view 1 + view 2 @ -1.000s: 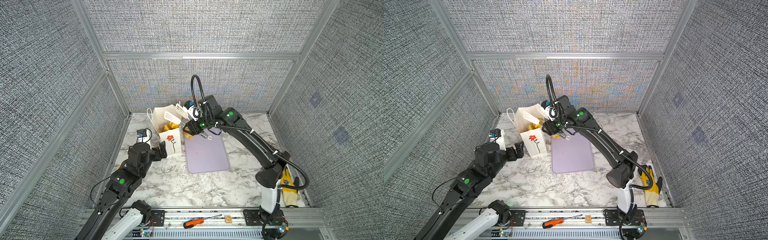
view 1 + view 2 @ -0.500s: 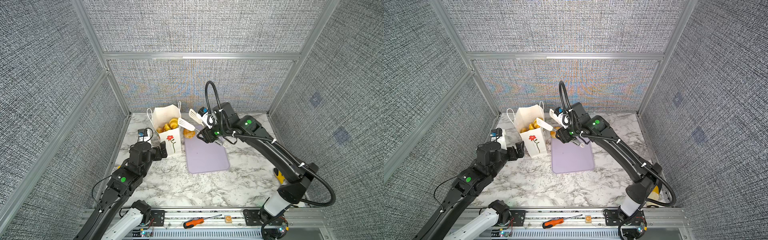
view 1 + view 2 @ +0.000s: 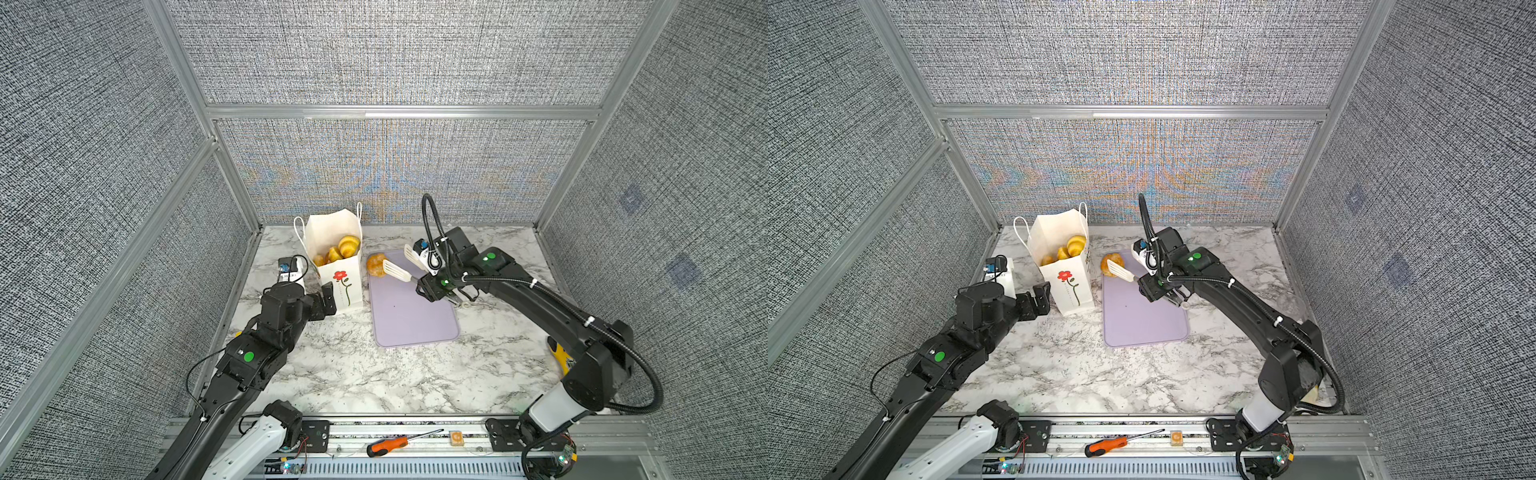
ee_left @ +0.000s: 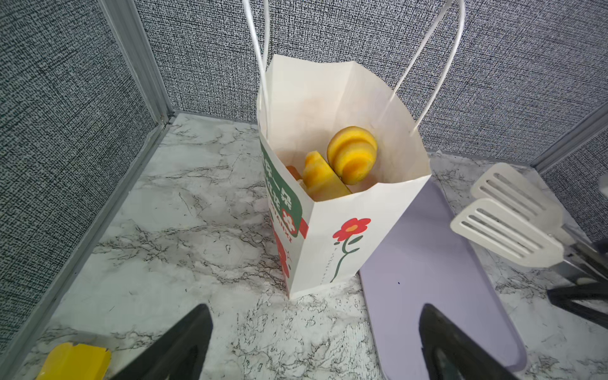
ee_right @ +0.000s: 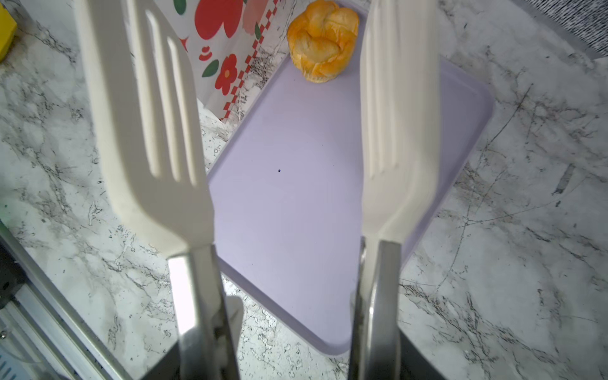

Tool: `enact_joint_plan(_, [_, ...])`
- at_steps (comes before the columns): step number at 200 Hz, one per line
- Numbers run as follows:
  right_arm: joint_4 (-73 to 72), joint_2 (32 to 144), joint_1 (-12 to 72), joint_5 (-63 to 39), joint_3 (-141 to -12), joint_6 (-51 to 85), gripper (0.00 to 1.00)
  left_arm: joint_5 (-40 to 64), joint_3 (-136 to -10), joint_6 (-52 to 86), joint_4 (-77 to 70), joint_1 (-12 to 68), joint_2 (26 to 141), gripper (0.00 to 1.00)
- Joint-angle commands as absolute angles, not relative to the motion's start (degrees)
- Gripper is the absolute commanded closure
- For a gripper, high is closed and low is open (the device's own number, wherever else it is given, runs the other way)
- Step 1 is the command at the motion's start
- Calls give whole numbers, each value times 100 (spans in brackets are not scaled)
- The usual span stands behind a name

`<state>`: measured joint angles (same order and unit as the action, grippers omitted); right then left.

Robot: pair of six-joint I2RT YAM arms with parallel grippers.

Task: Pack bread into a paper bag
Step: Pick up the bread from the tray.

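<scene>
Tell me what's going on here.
The right end effector holds tongs, spread open above the tray and aimed at the only bun on it, at the far corner. Several pastries already sit in the bag. The left end effector sits open beside the bag, holding nothing.

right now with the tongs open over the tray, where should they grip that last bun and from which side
Probably grip the bun low on its two rounded flanks, under the knotted top. Bring the tongs in along the tray from its bare end: the paper bag stands close beside the bun, leaving that blade a narrow gap.
</scene>
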<state>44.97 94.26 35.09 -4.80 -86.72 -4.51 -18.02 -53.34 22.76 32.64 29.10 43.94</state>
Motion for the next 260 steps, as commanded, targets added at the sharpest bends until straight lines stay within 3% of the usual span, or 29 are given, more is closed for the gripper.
enact_joint_plan(1, [4309,9770,3455,-434,-8774,-626,38,-1764,-5335,2241,3163,2903,4386,1])
enact_joint_plan(112, [4043,11379,3156,-795,-9425,-630,37,-1793,-5292,2279,3260,2901,4275,1])
enact_joint_plan(260, [4285,12677,3093,-1090,-10577,-648,37,-1793,-5292,2313,3305,2909,4280,1])
